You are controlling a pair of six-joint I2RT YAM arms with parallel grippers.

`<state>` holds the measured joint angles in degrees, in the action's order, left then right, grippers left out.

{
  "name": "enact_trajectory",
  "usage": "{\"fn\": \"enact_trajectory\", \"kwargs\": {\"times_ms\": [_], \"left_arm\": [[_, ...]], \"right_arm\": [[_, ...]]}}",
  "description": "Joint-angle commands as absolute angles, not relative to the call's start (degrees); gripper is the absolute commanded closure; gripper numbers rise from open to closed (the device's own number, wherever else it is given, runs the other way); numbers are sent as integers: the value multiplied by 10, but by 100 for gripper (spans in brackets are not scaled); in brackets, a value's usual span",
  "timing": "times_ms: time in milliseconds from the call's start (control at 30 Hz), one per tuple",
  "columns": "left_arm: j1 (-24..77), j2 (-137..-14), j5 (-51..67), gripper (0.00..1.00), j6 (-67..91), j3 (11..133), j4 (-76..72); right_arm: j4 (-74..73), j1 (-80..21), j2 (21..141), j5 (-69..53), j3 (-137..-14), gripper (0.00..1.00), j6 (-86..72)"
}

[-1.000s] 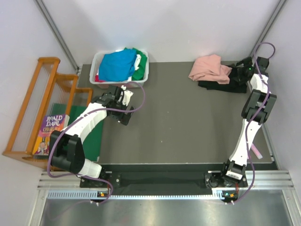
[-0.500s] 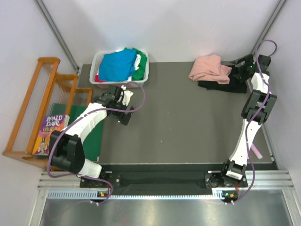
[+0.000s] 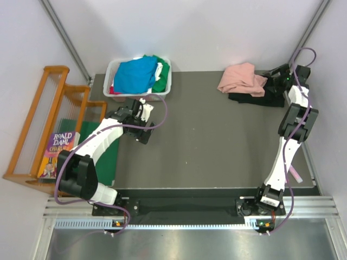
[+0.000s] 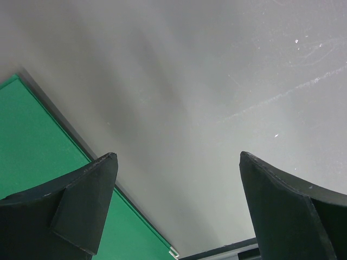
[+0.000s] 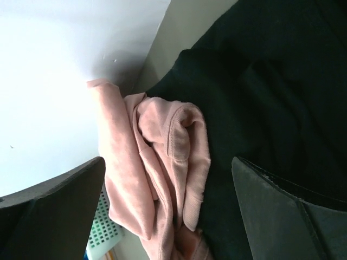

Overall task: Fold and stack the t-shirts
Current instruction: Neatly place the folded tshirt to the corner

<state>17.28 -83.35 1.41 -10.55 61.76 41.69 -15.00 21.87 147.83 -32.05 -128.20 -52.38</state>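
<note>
Right gripper (image 3: 277,81) wide open, empty, over black t-shirt (image 5: 260,97) under crumpled pink t-shirt (image 3: 241,78). Left gripper (image 3: 142,122) wide open, empty.

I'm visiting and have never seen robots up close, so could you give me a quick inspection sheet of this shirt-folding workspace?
Surface: dark grey tabletop, faint scuffs.
Job's things: crumpled pink t-shirt lying on black t-shirt, far right; blue shirt and green shirt heaped in white bin, far left.
Clutter: green board at the left edge; Roald Dahl book in wooden rack.
Claws: left claw open, holding nothing, over the tabletop by the board; right claw open above the pink and black shirts.
Cables: purple cable looped along each arm.
Surroundings: white walls.
</note>
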Motion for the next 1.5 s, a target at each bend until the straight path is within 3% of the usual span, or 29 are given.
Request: {"fn": "enact_trajectory", "kwargs": {"times_ms": [0, 167, 300, 467, 767, 1100, 1467], "left_arm": [[171, -817, 12, 2, -103, 631, 423], [171, -823, 17, 2, -98, 635, 422], [171, -821, 18, 2, -98, 638, 424], [171, -815, 18, 2, -98, 629, 422], [171, -803, 14, 2, -105, 626, 424], [171, -801, 15, 2, -103, 628, 425], [171, -790, 11, 2, -105, 629, 428]], "right_arm": [[-149, 214, 1496, -351, -1326, 0, -496], [-164, 201, 1490, -354, -1332, 2, -467], [-153, 194, 1479, -362, -1334, 22, -469], [-158, 189, 1470, -355, -1341, 22, -462], [-160, 188, 1482, -347, -1303, 32, -460], [-190, 186, 1505, -331, -1334, 100, -457], [-209, 212, 1420, -223, -1291, 100, -450]]}}
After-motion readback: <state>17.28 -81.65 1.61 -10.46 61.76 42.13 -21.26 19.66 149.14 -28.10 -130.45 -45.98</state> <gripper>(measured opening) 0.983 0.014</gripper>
